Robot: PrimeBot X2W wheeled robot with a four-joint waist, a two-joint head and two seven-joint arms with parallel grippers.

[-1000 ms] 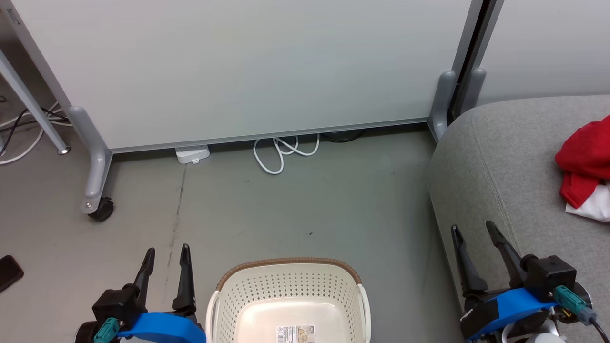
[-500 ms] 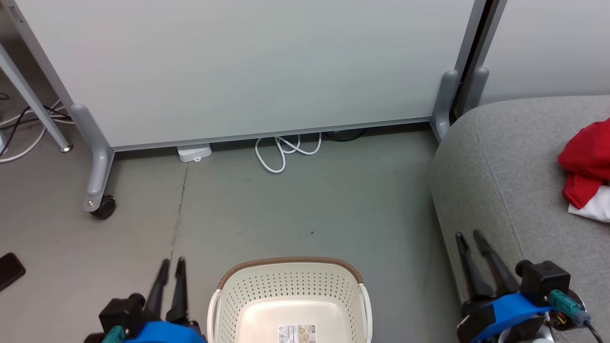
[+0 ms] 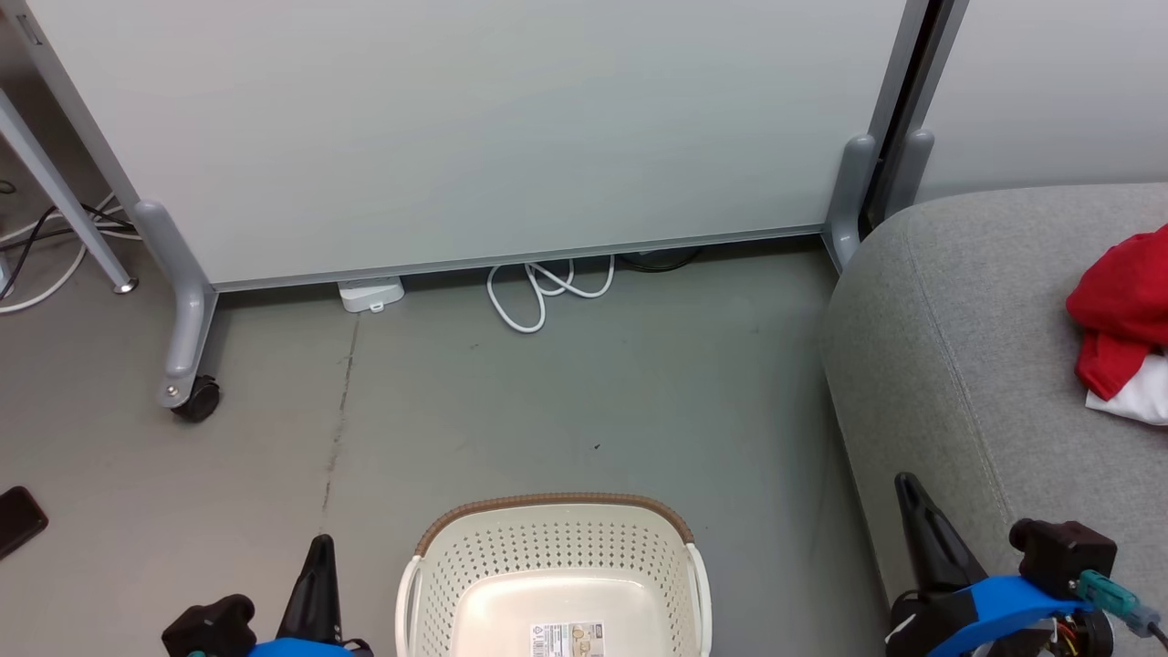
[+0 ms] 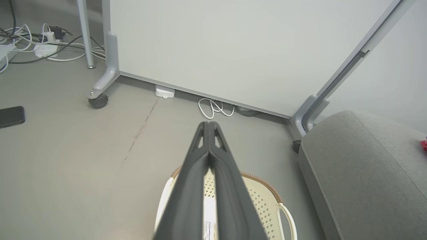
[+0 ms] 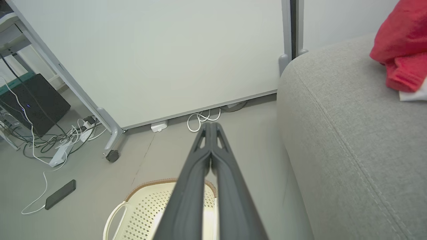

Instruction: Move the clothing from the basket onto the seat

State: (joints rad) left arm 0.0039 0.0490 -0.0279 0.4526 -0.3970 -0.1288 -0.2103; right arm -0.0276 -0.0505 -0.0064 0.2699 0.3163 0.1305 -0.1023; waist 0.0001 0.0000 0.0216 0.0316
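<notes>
Red soft fabric with a white panel under its folds, the clothing (image 3: 1121,310) lies bunched on the large grey woven-fabric upholstered seat (image 3: 949,347), at the right edge of the head view and well apart from the basket. In the right wrist view the same clothing (image 5: 398,50) sits at the top right on the seat cushion (image 5: 333,133), beyond a stitched seam. The cream-white perforated plastic basket (image 3: 547,501) with a brown woven-look rim stands on the grey floor (image 3: 566,392) at the bottom middle, just left of the seat; its smooth bottom and its label sticker (image 3: 566,638) are in plain sight. The left gripper (image 3: 320,542) rises at the lower left, just beside the basket's left wall, its two long dark fingers pressed flat together and grasping nothing; the left wrist view shows the left gripper (image 4: 207,123) clenched tip to tip above the basket rim (image 4: 263,185). The right gripper (image 3: 904,480) shows at the lower right against the seat's near edge, likewise clenched on nothing, and in its own wrist view its fingertips (image 5: 211,124) meet. Behind stands a pale white partition panel (image 3: 474,128) on grey castor feet (image 3: 187,347), with a looped white cable (image 3: 538,294) and a small white adapter (image 3: 370,294) at its foot. A flat black phone (image 3: 16,521) lies on the floor at the far left.
</notes>
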